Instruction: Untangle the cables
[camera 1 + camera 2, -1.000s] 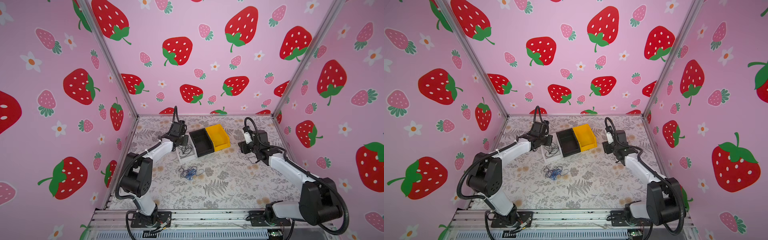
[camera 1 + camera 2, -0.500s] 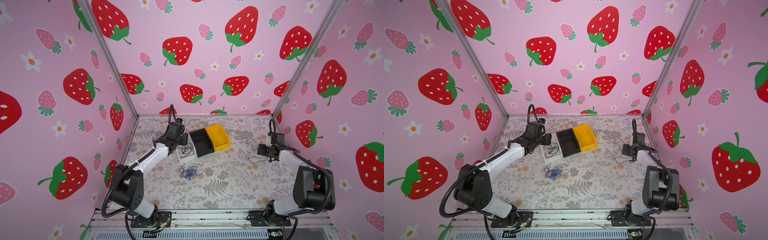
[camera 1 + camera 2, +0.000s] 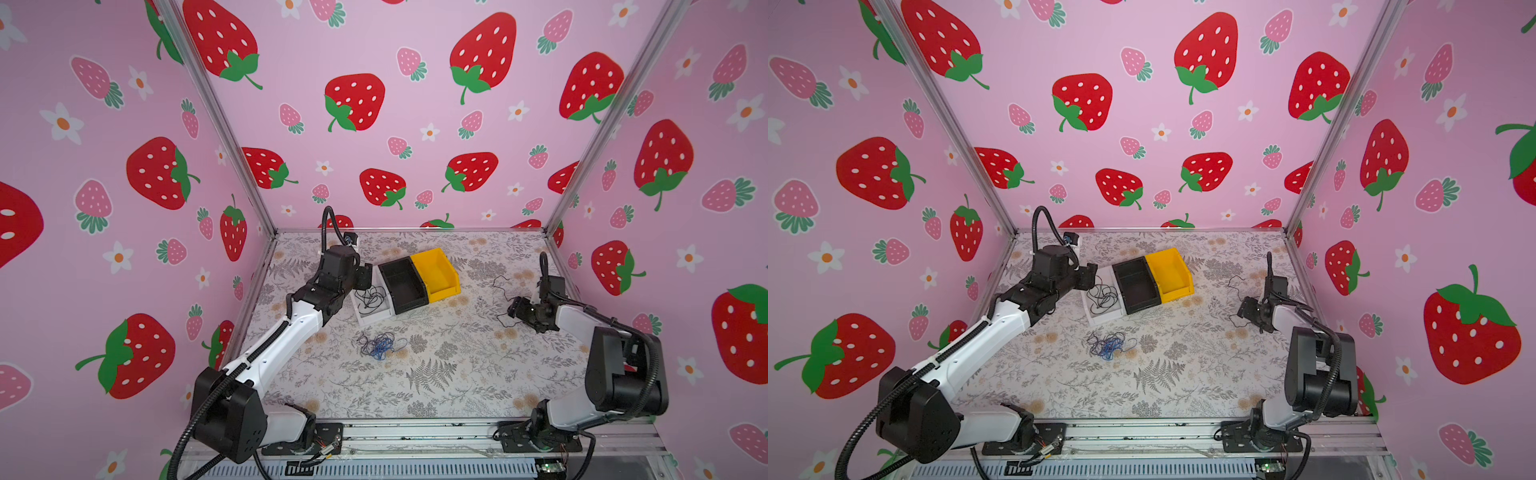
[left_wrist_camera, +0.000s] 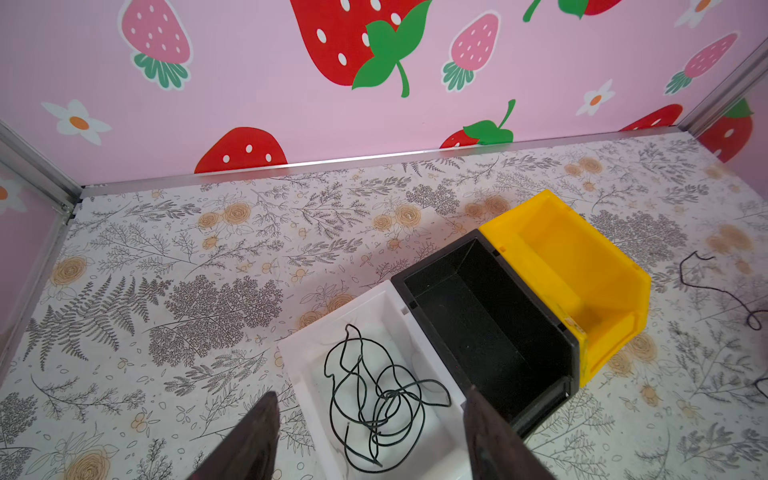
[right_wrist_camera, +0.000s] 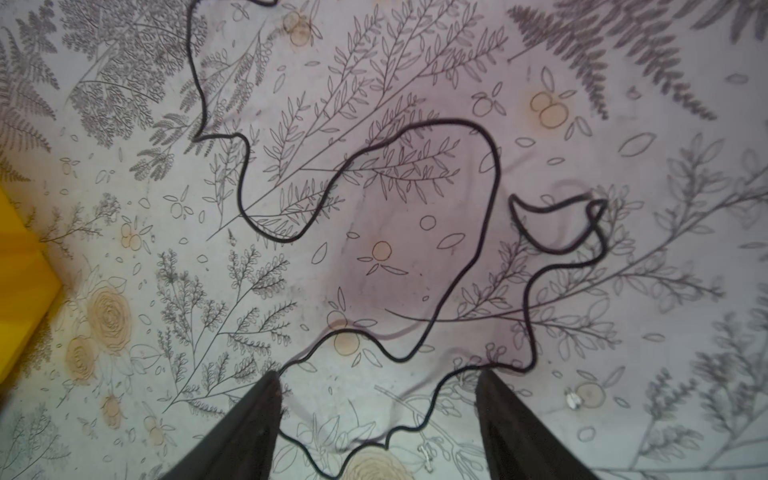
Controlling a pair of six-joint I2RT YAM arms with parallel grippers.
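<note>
One black cable (image 4: 332, 399) lies curled and loose inside the white bin (image 4: 299, 353). My left gripper (image 4: 371, 392) hangs open well above it, holding nothing; in both top views it (image 3: 365, 276) sits at the bin's far-left end. A tangle of blue, black and purple cables (image 3: 380, 345) (image 3: 1108, 345) rests on the mat nearer the front. A second black cable (image 5: 496, 166) (image 3: 498, 282) sprawls on the mat at the right. My right gripper (image 5: 378, 373) (image 3: 513, 309) is open low over it, and the cable runs loose between the fingers.
A black bin (image 3: 405, 284) and a yellow bin (image 3: 436, 274) stand joined to the white bin (image 3: 372, 318) at the back centre, both without cables. Pink walls close in the left, back and right. A metal rail (image 3: 415, 432) runs along the front.
My left gripper has opened above the white bin and drawn back a little. The right arm has swung a little further right and lowered, jaws wider; its black cable now lies on the mat.
</note>
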